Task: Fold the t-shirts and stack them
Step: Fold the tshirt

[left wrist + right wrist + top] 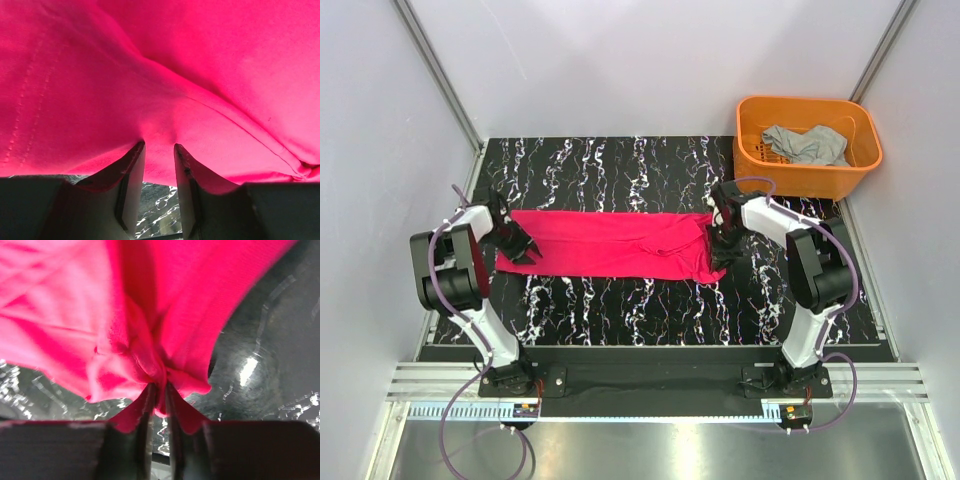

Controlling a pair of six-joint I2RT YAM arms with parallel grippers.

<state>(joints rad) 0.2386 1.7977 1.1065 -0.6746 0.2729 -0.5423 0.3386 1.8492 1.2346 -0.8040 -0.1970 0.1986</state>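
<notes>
A red t-shirt (610, 245) is stretched as a long folded band across the middle of the black marbled table (620, 310). My left gripper (520, 247) is at its left end. In the left wrist view the shirt (175, 75) fills the frame, and the gripper (159, 146) is partly open over its edge. My right gripper (723, 240) is at the shirt's right end. In the right wrist view the gripper (159, 387) is shut on a bunched fold of the shirt (75, 315).
An orange basket (807, 103) stands at the back right, on the table's corner, with a grey t-shirt (807, 145) crumpled inside. White walls and metal rails enclose the table on the left, right and back.
</notes>
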